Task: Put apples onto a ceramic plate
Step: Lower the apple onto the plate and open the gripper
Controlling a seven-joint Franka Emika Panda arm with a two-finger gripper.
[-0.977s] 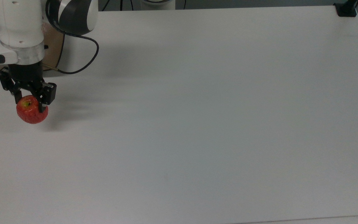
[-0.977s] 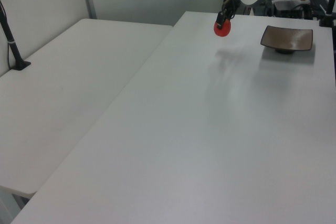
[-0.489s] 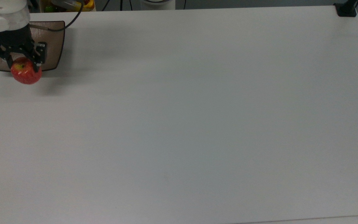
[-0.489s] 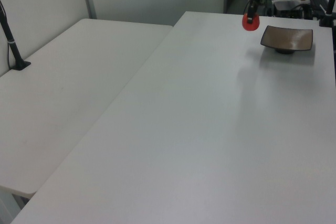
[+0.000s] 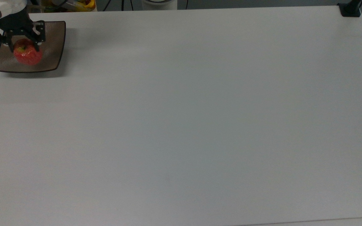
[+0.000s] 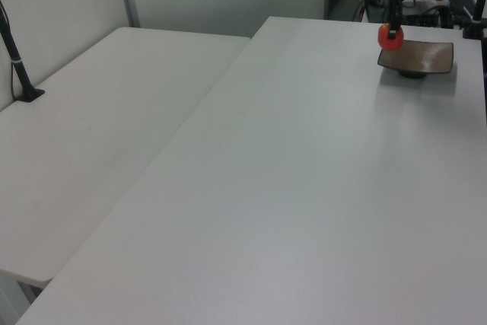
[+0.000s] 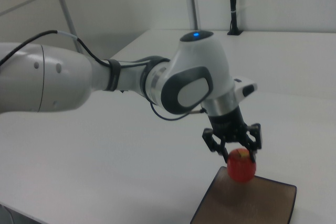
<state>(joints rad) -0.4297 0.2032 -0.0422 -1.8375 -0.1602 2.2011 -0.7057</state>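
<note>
- Supporting surface: white table (image 5: 200,125), flat, matte, unmarked across its main area.
- Brown square plate (image 5: 53,47) rests directly on the table at 10 o'clock in the top view, close to the corner.
- Black clamp base (image 5: 350,10) sits on the table corner at 1 o'clock in the top view.
- A second white table (image 6: 91,127) adjoins at 9 o'clock in the left view, bearing a black post (image 6: 19,70).

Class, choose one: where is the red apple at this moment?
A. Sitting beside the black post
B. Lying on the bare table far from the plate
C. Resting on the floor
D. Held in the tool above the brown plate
D. The tool grips the apple, which hangs over the plate, not yet resting on it.
</note>
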